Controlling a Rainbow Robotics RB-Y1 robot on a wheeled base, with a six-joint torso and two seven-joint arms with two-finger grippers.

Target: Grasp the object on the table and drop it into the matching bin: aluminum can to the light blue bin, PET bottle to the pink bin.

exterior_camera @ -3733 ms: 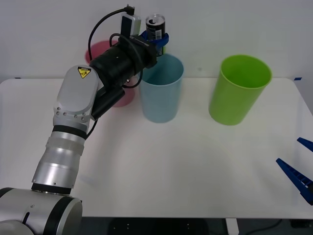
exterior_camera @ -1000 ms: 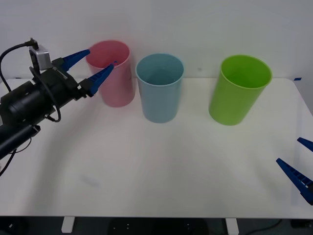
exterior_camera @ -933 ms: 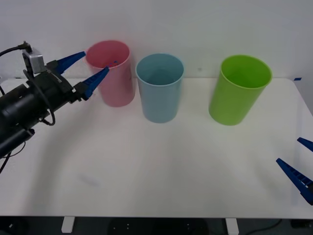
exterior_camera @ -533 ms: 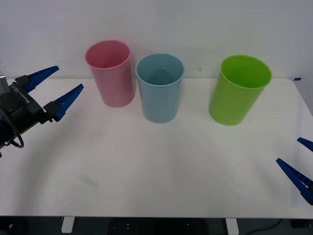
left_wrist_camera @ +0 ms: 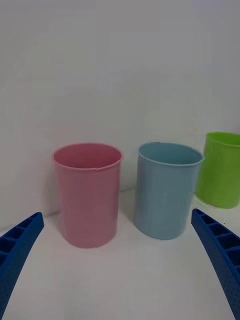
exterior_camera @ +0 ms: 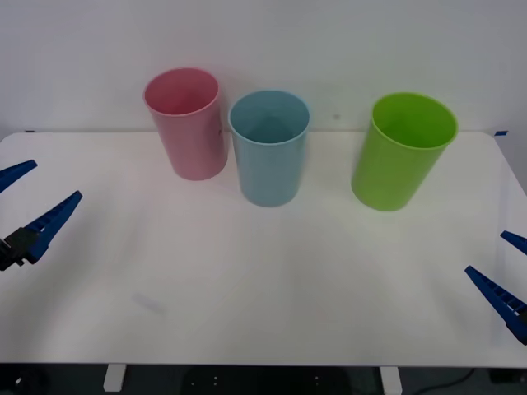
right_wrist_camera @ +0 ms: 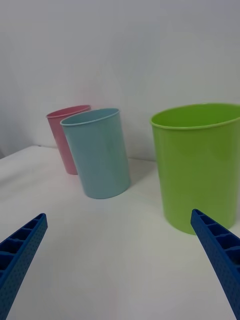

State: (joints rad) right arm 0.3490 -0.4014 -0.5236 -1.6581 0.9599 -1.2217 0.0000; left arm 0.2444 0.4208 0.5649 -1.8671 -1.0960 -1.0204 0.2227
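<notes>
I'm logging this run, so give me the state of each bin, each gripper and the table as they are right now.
pink bin: upright, mouth open, at the row's left end.
light blue bin: upright, mouth open, in the middle.
lime green bin: upright, mouth open, at the right end.
left gripper: open, empty, over the table's left edge.
right gripper: open, empty, at the right edge.
table: carries the three bins.

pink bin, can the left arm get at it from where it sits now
Probably yes. The left pincer is open at the table's left edge, and bare tabletop lies between it and the pink bin; the light blue bin stands on its far side.
</notes>
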